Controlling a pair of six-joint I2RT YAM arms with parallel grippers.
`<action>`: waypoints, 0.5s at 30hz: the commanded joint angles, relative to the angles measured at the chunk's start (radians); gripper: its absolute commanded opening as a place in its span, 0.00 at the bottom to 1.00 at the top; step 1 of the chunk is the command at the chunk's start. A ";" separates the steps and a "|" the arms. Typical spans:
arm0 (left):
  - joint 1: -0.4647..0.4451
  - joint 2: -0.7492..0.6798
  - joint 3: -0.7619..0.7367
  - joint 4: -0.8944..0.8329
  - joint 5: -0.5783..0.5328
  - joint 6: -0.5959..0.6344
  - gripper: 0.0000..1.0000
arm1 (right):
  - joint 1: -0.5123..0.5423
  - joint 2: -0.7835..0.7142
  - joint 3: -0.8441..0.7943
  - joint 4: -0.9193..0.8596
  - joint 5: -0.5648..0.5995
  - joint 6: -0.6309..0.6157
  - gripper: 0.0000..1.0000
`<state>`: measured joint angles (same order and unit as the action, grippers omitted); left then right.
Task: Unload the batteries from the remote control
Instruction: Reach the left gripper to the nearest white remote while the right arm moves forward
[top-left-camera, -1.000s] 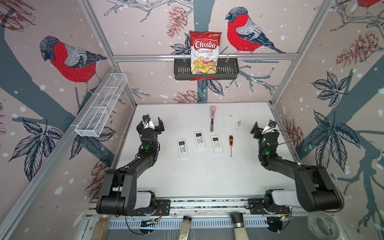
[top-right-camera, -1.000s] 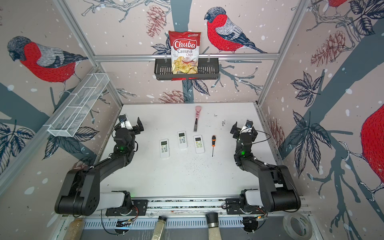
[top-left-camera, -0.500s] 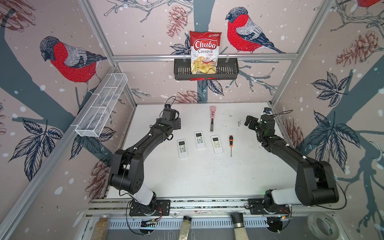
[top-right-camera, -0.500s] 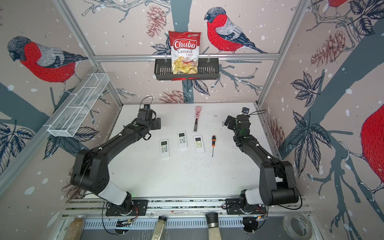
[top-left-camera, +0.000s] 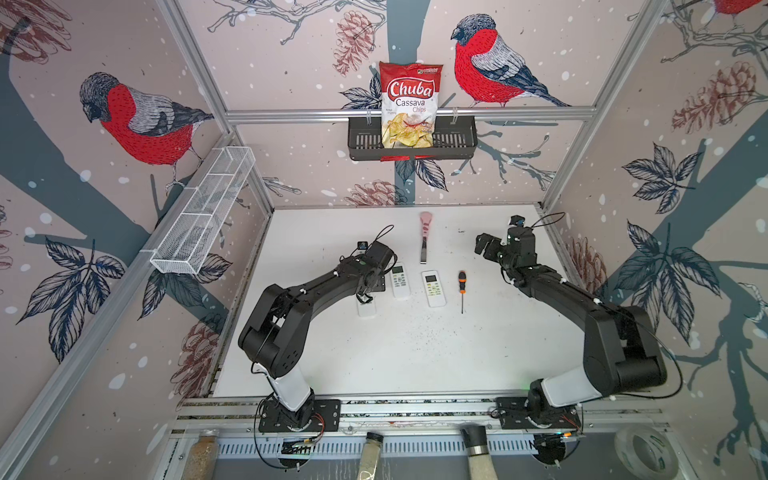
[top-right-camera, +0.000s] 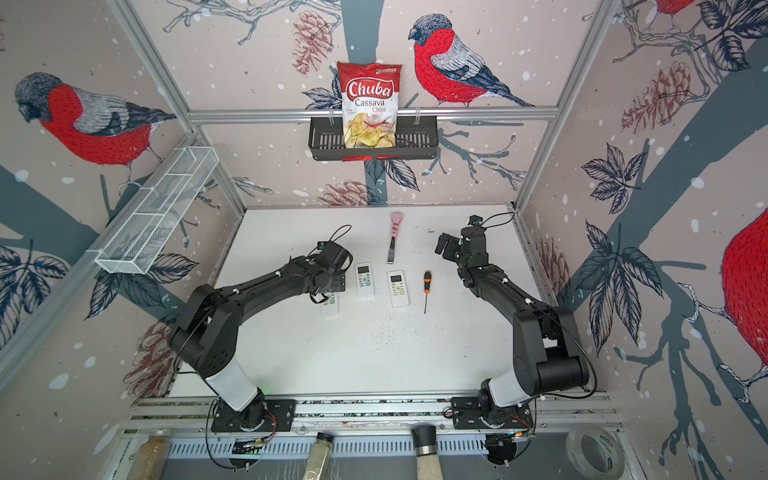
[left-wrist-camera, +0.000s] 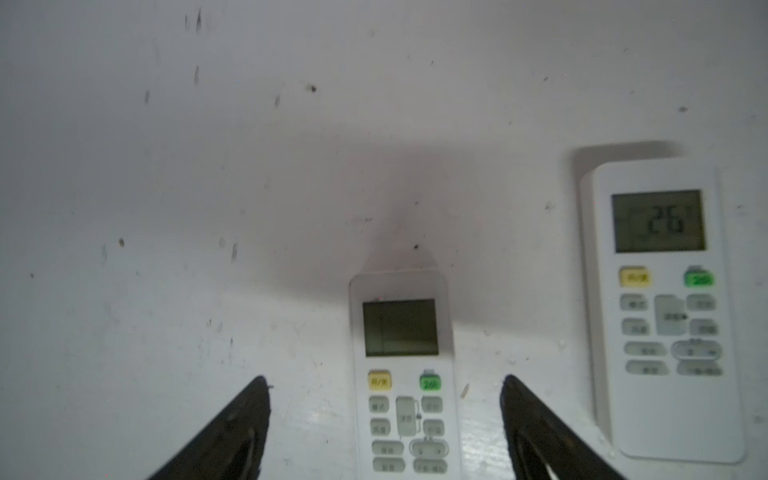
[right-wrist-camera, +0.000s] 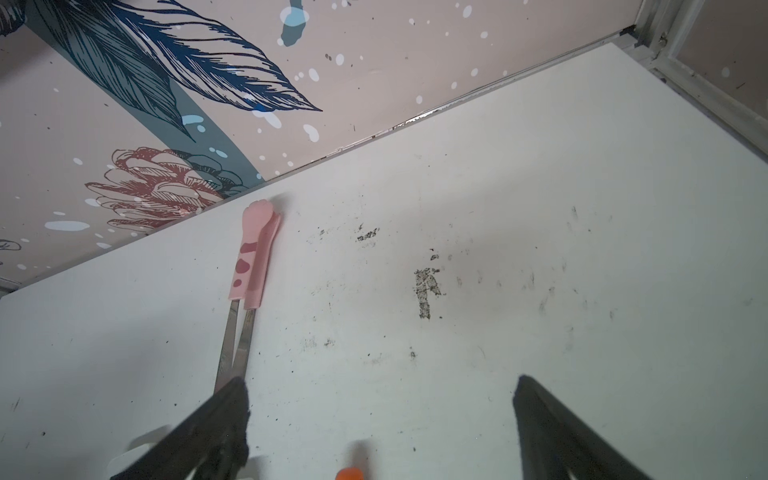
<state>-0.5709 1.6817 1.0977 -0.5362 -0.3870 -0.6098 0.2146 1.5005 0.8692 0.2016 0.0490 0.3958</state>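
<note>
Two arms over the white tabletop (top-left-camera: 395, 353), both with jaws open.
The left jaws straddle the leftmost remote (left-wrist-camera: 404, 374), which lies face-up, without touching it; the right jaws hang spread near the pink tongs (right-wrist-camera: 252, 257) and the screwdriver (top-left-camera: 461, 286). The batteries are hidden from view.

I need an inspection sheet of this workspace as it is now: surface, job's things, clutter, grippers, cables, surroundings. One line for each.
Surface: white table, dark specks and scuffs.
Job's things: left remote, middle remote, right remote, all face up; batteries: nothing seen.
Clutter: screwdriver; pink-handled tongs.
Grippers: left gripper open, astride the left remote, fingers clear of it; right gripper open, empty.
Cables: left wrist cable and right wrist cable, each a free black loop.
Surroundings: chips bag in black basket on back wall; white wire basket on left wall; tape roll at front.
</note>
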 joint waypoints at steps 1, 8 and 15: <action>-0.004 -0.041 -0.059 0.039 0.053 -0.091 0.86 | 0.005 -0.016 0.004 0.021 -0.015 0.022 1.00; -0.004 -0.018 -0.064 0.090 0.077 -0.099 0.85 | 0.006 -0.066 -0.006 0.025 -0.024 0.028 1.00; 0.000 0.053 -0.022 0.123 0.128 -0.096 0.87 | 0.007 -0.070 -0.002 0.024 -0.024 0.020 1.00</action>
<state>-0.5739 1.7157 1.0607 -0.4335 -0.2840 -0.7017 0.2211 1.4361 0.8646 0.2081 0.0296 0.4175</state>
